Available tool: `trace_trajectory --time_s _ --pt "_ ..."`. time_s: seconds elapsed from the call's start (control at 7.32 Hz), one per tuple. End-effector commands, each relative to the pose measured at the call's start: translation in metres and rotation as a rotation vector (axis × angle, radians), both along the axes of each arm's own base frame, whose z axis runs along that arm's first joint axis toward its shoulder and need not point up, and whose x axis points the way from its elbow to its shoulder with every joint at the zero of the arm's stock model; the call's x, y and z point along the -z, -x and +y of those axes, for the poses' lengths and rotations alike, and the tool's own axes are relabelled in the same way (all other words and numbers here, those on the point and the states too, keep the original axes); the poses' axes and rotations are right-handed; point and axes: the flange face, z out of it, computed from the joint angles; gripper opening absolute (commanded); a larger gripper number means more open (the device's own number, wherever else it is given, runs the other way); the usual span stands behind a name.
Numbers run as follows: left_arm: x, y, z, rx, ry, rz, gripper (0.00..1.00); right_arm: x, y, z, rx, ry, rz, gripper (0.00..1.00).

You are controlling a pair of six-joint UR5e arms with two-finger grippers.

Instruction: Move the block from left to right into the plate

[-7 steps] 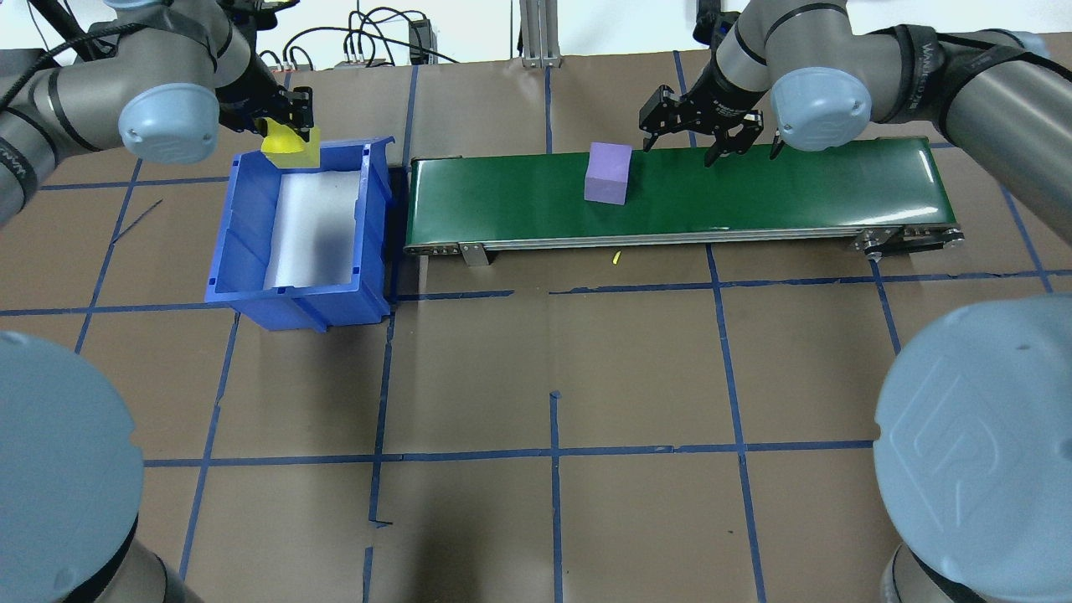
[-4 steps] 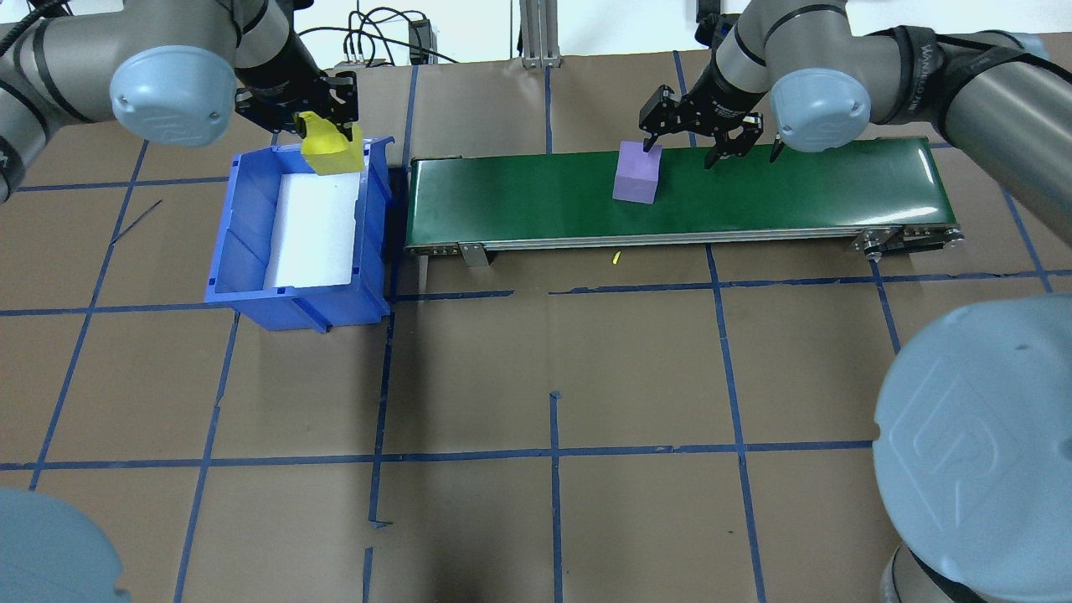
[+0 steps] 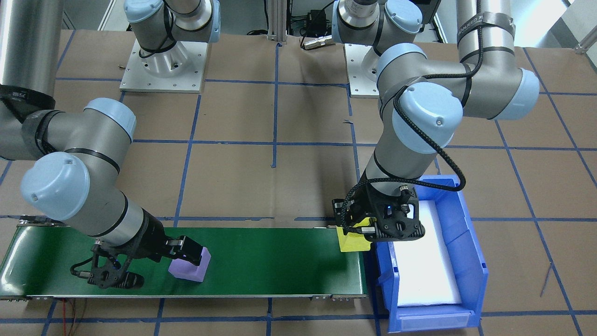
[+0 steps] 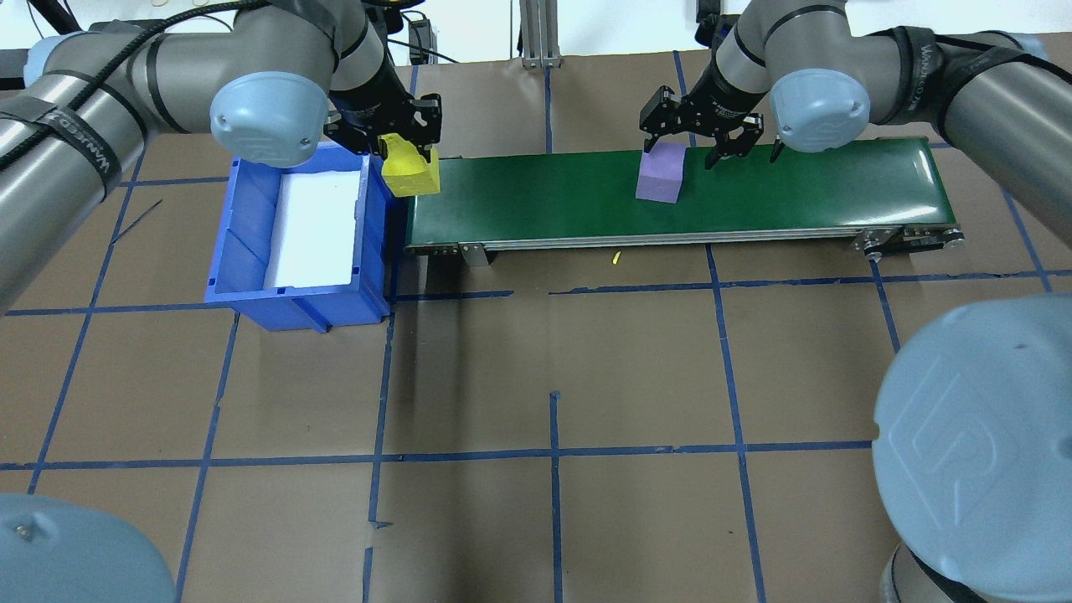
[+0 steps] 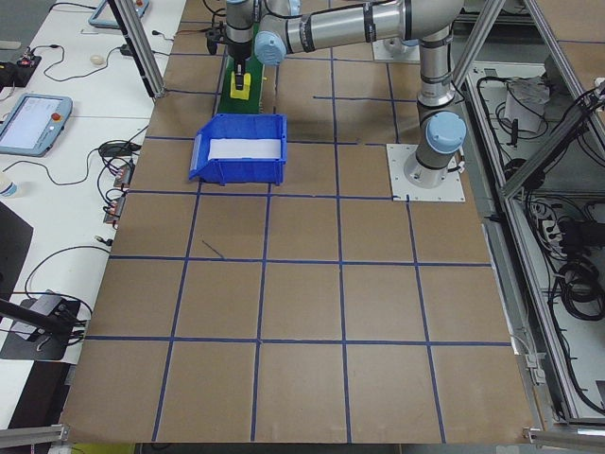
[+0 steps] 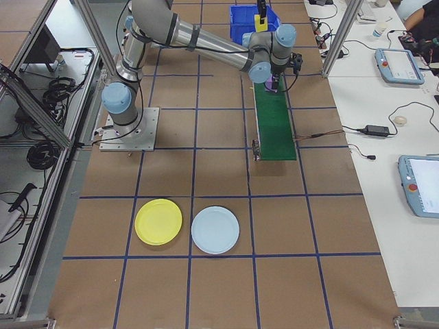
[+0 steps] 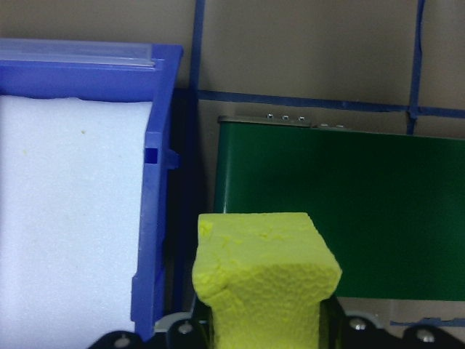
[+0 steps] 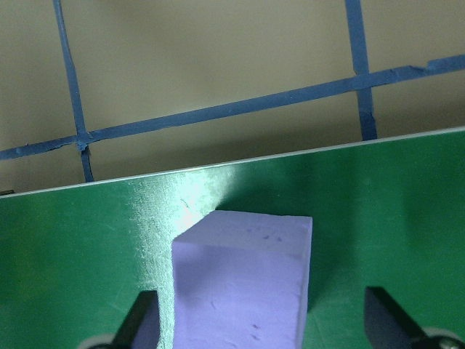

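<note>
Two blocks are in play. At the left, the left gripper (image 4: 408, 151) has its jaws clenched on a yellow block (image 4: 410, 174), held above the gap between the blue bin (image 4: 251, 276) and the near end of the green belt (image 4: 536, 201). Further right, a purple block (image 4: 660, 172) sits on the belt with the right gripper (image 4: 708, 142) over it, jaws spread and one finger at its far face. The yellow plate (image 6: 158, 221) lies on the desk well apart from the belt, beside a pale blue plate (image 6: 215, 229). The blocks look like rough foam: light, soft, not slippery. Pinch opposite flat faces, gently.
</note>
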Motion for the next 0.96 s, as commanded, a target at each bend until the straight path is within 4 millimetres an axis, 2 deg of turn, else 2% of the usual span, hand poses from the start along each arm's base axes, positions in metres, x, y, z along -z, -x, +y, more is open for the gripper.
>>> trace_trajectory --time_s 0.0,0.14,0.27,0.41,0.55,0.68,0.82 --pt "0.032 0.018 -0.009 0.022 -0.009 0.004 0.36 0.009 0.001 -0.002 -0.001 -0.011 0.006 0.99" --pt "0.04 0.018 -0.011 0.028 -0.017 0.001 0.36 0.011 0.001 -0.001 -0.009 -0.012 0.011 0.98" --pt "0.049 0.019 -0.011 0.03 -0.029 0.001 0.36 0.023 0.007 -0.001 -0.028 -0.018 0.068 0.87" --pt "0.06 0.019 -0.013 0.032 -0.038 0.0 0.36 0.028 0.015 -0.001 -0.068 -0.011 0.124 0.53" --pt "0.065 0.021 -0.012 0.035 -0.043 -0.001 0.37 0.025 0.029 -0.003 -0.05 -0.008 0.123 0.24" --pt "0.066 0.021 -0.013 0.044 -0.032 0.0 0.37 0.012 0.048 -0.006 -0.027 0.002 0.127 0.19" --pt "0.066 0.021 -0.013 0.054 -0.028 -0.001 0.4 -0.029 0.065 0.003 -0.044 0.014 0.13 0.19"
